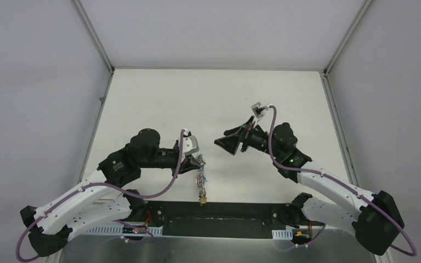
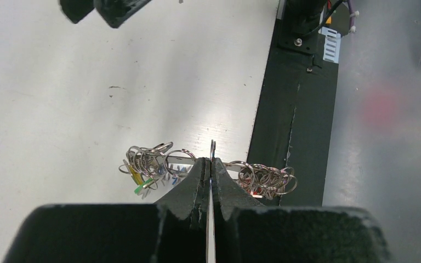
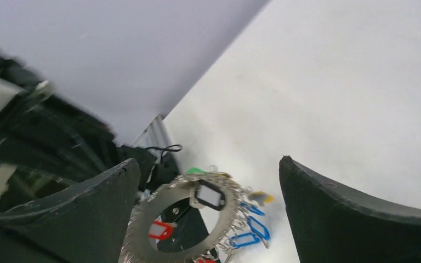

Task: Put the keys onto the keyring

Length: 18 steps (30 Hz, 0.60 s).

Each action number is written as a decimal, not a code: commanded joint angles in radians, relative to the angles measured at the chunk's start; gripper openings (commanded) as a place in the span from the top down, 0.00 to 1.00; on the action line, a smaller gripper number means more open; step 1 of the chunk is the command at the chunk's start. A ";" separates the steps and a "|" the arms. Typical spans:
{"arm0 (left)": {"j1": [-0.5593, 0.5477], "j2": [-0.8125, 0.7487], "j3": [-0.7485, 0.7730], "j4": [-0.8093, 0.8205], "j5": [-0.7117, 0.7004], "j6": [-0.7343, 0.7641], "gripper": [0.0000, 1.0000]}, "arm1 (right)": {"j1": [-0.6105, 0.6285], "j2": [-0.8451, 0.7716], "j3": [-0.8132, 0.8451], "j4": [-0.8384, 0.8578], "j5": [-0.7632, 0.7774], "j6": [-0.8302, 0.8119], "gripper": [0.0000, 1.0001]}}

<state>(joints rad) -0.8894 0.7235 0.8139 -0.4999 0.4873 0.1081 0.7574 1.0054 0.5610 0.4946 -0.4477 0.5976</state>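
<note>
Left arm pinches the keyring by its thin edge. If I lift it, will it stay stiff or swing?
The keyring looks rigid metal, so probably keeps shape. Its loose tags likely dangle and sway. The left gripper holds only a thin edge, so it may pivot.

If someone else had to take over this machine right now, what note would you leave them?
Left gripper: shut on the keyring's rim, holding it upright.
Right gripper: open, empty, facing the ring.
Loose keys: none visible on the table; many small keys hang on the ring.
Done or left: cannot tell whether both keys are on; check before releasing.
</note>
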 commanded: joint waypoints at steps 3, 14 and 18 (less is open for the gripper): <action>0.000 -0.001 0.006 0.161 -0.019 -0.105 1.00 | -0.130 -0.063 0.070 -0.537 0.304 0.148 0.00; 0.000 -0.006 -0.029 0.227 -0.027 -0.166 1.00 | -0.430 0.207 0.294 -1.249 0.457 0.069 0.01; 0.000 -0.009 -0.048 0.251 -0.022 -0.183 1.00 | -0.531 0.293 0.362 -1.371 0.429 0.042 0.00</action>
<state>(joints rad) -0.8894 0.7300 0.7708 -0.3695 0.4713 -0.0399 0.2985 1.2472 0.8360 -0.6456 -0.0380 0.6781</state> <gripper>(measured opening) 0.009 0.994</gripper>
